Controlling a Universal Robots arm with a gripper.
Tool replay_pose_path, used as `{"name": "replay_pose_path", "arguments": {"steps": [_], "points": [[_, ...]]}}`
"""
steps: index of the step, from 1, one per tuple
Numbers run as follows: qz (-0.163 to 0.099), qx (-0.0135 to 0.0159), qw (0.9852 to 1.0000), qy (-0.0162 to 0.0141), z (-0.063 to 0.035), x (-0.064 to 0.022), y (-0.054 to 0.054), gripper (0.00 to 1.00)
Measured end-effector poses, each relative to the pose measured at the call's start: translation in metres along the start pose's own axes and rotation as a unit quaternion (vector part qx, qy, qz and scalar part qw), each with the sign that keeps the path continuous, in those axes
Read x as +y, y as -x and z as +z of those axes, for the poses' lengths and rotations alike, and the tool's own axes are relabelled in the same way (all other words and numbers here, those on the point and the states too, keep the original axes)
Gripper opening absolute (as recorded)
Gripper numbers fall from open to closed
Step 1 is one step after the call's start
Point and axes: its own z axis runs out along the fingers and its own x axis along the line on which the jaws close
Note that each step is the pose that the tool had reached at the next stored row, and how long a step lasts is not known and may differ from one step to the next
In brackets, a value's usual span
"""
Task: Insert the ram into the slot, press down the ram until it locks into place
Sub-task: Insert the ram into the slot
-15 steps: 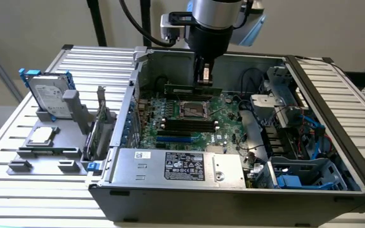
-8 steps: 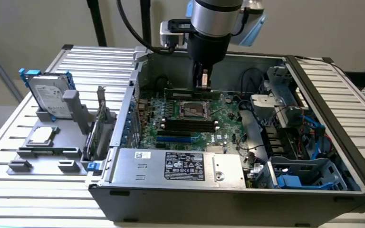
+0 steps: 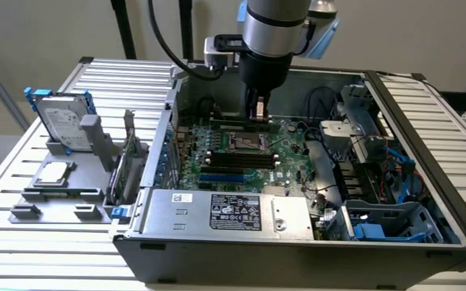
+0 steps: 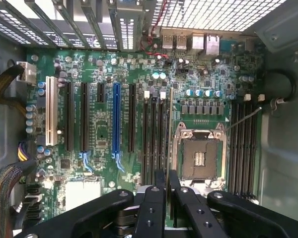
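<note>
- i've got the gripper (image 3: 257, 119) down inside the open case (image 3: 298, 260). in the exterior view it hangs over the motherboard (image 3: 293, 151), at the near side of the silver cpu socket (image 3: 245, 141).
- the wrist view tells me the grip, which the exterior view leaves unclear: the two black fingers (image 4: 159, 186) sit close together with the ram (image 4: 170, 129) pinched between them, edge-on, just a thin pale strip.
- that strip runs parallel to the bank of black slots (image 4: 154, 134), along the side nearest the socket.
- i can't tell from either view whether the ram touches a slot.
- the exterior view adds the surroundings: a hard drive (image 3: 61, 121) standing in a grey fixture (image 3: 55, 197) on the slatted table (image 3: 47, 254), at that view's left, beside the case.
</note>
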Motion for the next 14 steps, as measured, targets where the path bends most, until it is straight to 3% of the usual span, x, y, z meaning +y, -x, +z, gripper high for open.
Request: {"name": "replay_pose_path", "arguments": {"steps": [5,14], "points": [[0.000,0.0040,1.0000,0.0000,0.0056,-0.0002,-0.004,0.14],[0.000,0.0082,1.0000,0.0000,0.0179,-0.0007,-0.010,0.14]]}}
